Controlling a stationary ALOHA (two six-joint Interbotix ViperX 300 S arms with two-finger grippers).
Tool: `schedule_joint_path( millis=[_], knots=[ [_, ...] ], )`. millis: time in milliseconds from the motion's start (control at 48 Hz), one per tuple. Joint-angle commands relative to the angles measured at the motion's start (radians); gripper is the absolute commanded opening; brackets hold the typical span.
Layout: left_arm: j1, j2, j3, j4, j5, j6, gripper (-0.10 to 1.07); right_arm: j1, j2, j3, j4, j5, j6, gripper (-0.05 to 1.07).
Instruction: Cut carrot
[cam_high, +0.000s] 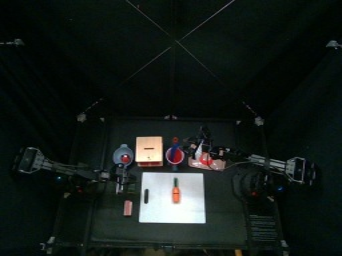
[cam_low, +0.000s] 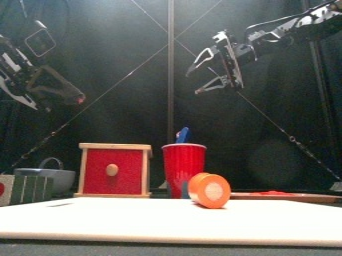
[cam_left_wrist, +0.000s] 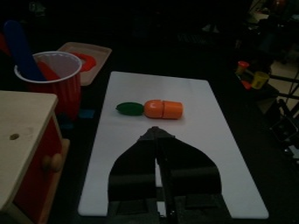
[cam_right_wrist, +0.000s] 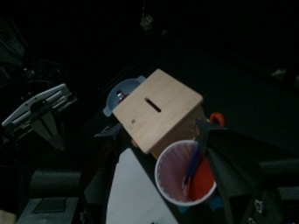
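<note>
From above, the carrot (cam_high: 175, 188) lies lengthwise on the white cutting board (cam_high: 190, 207), apart from both arms, with a small reddish-brown block (cam_high: 128, 208) on the black table (cam_high: 100, 222) just left of the board. The front view shows only the carrot's round orange end (cam_low: 209, 189), and behind it a wooden box with a red front (cam_low: 114, 169) and a red cup (cam_low: 185, 170) holding a blue tool. The left wrist view shows the carrot's dark green tip (cam_left_wrist: 128, 108) pointing toward the cup, and the left gripper (cam_left_wrist: 155, 133) hovering over the board short of the carrot, its jaws drawn nearly together on nothing. The right gripper (cam_low: 214, 62) hangs high at the far right, jaws spread wide; its own camera looks down on the box's slotted top (cam_right_wrist: 163, 112) and into the cup (cam_right_wrist: 186, 171).
</note>
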Motion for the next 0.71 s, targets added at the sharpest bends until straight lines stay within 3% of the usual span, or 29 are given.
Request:
schedule_joint_path(
  millis=[0,688],
  knots=[
    [0.009,0.002,-0.014,0.000,-0.005,0.000,0.28,-0.014,0.000,-0.061,-0.003,-0.008,0.002,0.96],
    [0.009,0.002,-0.014,-0.002,-0.005,0.000,0.28,-0.060,0.008,-0.215,0.031,-0.028,0.008,0.96]
  ],
)
